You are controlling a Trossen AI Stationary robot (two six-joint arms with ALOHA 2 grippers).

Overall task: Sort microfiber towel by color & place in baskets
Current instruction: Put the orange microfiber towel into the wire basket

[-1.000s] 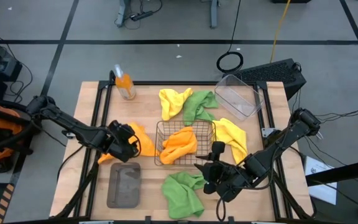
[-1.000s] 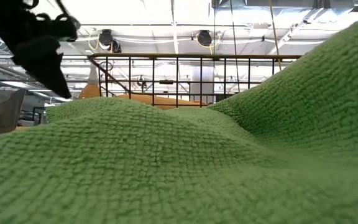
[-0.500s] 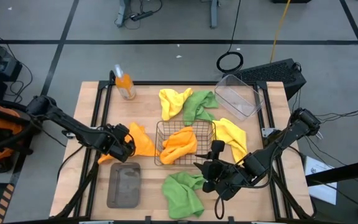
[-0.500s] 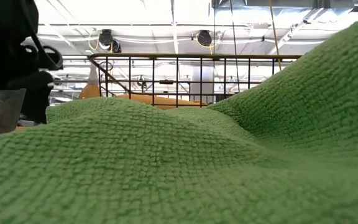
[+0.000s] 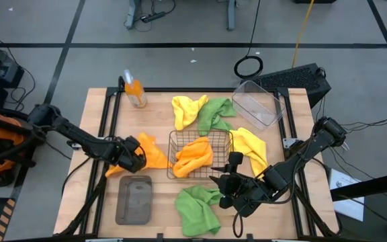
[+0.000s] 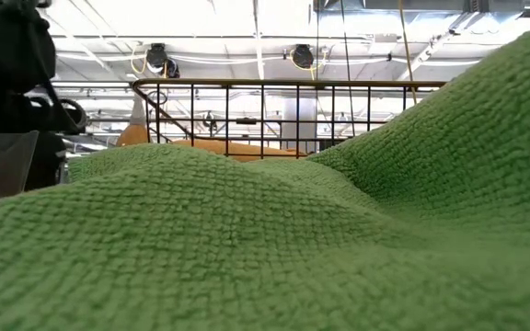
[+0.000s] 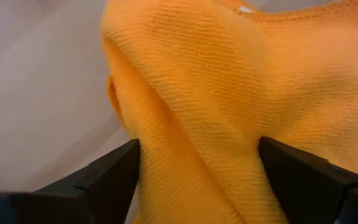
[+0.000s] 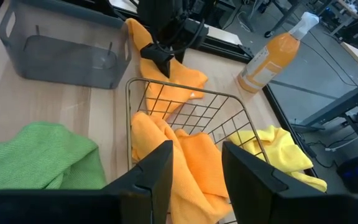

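An orange towel [image 5: 153, 153] lies crumpled on the table, left of the dark wire basket [image 5: 174, 138]. My left gripper [image 5: 138, 156] stands over that towel's left part, pointing steeply down and open. In the left wrist view a raised fold [image 7: 197, 124] sits between its fingers. A second orange towel [image 5: 195, 154] lies inside the wire basket. My right gripper [image 5: 228, 180] hovers mostly shut near the basket's near right corner, above a green towel [image 5: 197, 207], with nothing between its fingers [image 8: 148, 180]. My left gripper comes from above, slanting down, with one finger [image 7: 107, 180] on each side of a raised fold of the orange towel [image 7: 185, 174]. The fold fills the gap between them. Whether the fingers touch the cloth I cannot tell. The towel lies on the table.
The grey tray [image 5: 134, 199] sits at the near left and the clear tub [image 5: 259, 102] at the far right. An orange bottle [image 5: 135, 91] stands far left. Yellow [image 5: 188, 111], green [image 5: 215, 113] and yellow [image 5: 250, 146] towels lie behind and right of the basket. Green cloth [image 6: 293, 239] fills the low view.
My left gripper has come down onto the orange towel and shifted a little toward the table's left edge, rolling slightly as it sank. The towels have stayed where they were.
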